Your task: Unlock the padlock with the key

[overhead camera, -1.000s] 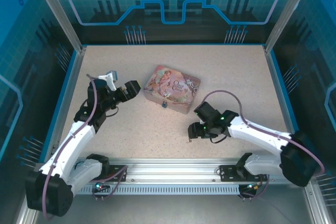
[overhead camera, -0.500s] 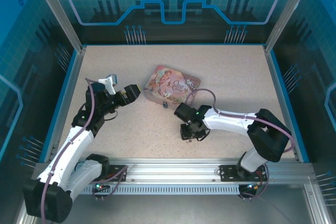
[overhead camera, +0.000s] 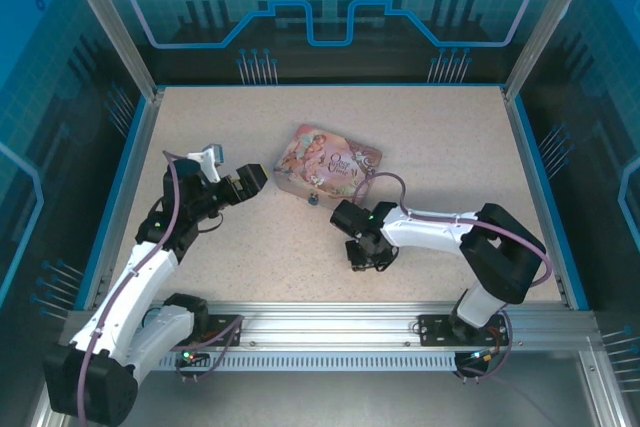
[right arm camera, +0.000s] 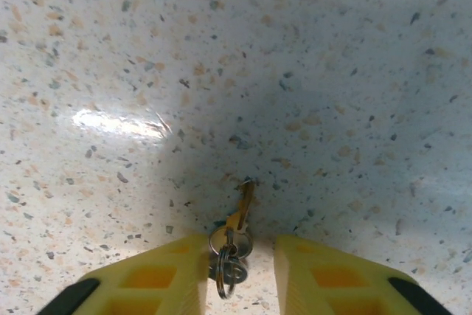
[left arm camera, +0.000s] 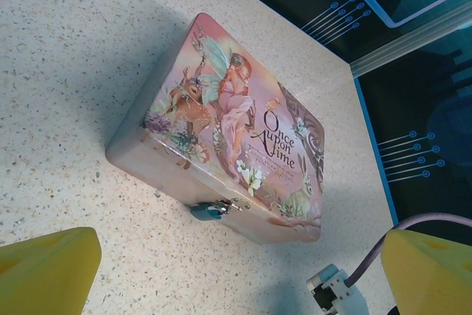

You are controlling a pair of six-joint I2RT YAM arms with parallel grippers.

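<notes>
Key (right arm camera: 242, 208) lies on open tabletop (right arm camera: 332, 71) between my right gripper's (right arm camera: 237, 271) narrow jaws; I cannot tell if they pinch it. Left gripper (left arm camera: 236, 278) gapes wide near the box (left arm camera: 243, 123), padlock (left arm camera: 209, 212) at its front edge.

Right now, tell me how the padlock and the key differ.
Colour: the padlock is teal; the key is bare metal.
Shape: the padlock is squat, the key thin.
Place: the padlock hangs at the tin's clasp; the key lies on the table, on its rings, between the right gripper's fingers.
Both are small.
</notes>
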